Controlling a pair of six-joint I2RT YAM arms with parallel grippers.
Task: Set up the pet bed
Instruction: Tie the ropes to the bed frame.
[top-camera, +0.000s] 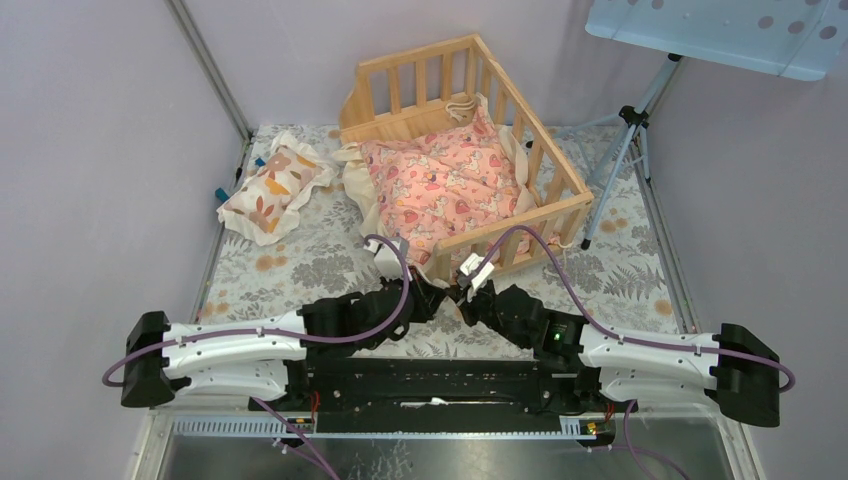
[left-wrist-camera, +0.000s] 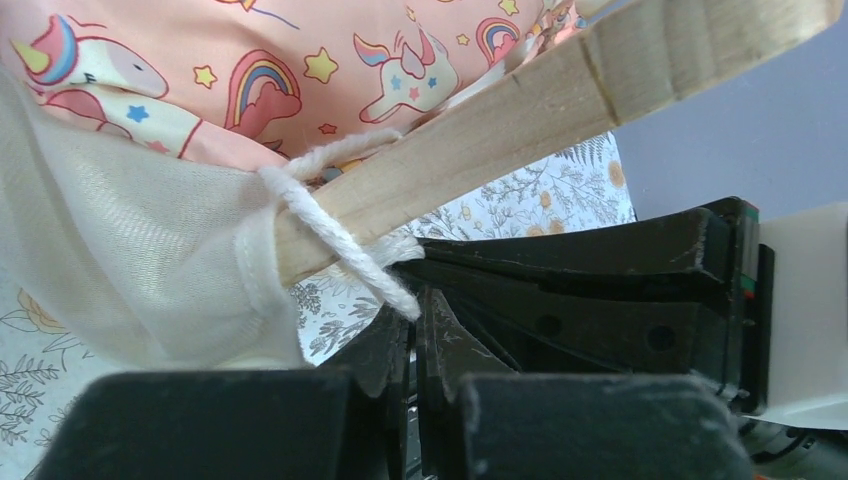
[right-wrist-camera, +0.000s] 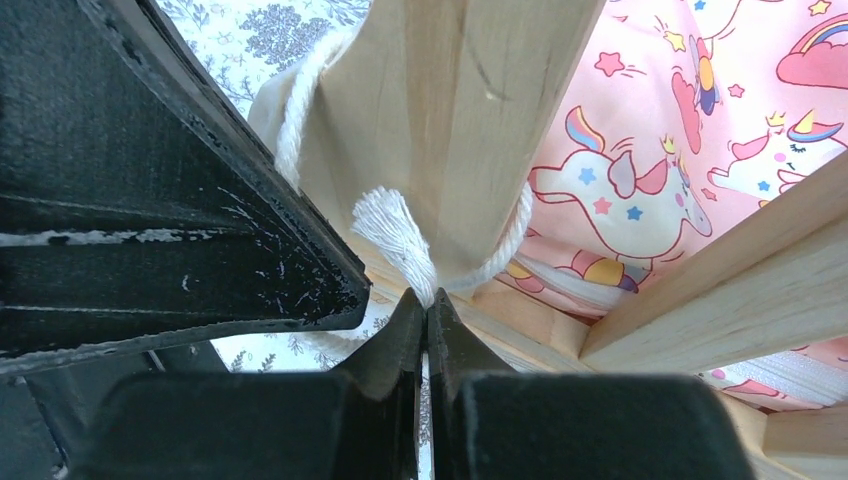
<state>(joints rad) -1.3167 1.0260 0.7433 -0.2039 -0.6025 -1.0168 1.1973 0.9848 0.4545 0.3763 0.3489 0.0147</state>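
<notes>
Lilac-grey walls close in a table covered with a leaf-print cloth. I have the pet bed at the far centre of it, turned corner-on so one open-ended rail comes toward the arms. The pink unicorn cushion already lies inside the frame, its cream ruffle spilling over the left side. The small leaf-print pillow lies out on the cloth, well to the left of the bed.

Both arms meet at the near corner of the frame. My left gripper is clenched, apparently on the free end of the white cord that loops round the rail end and pins the ruffle. My right gripper is clenched on a frayed tuft of cord at the post.

I judge this to be the tying step, fastening the cushion to the frame. Next I would need opposing pulls to snug the knot, gently, so the light frame does not slide.
</notes>
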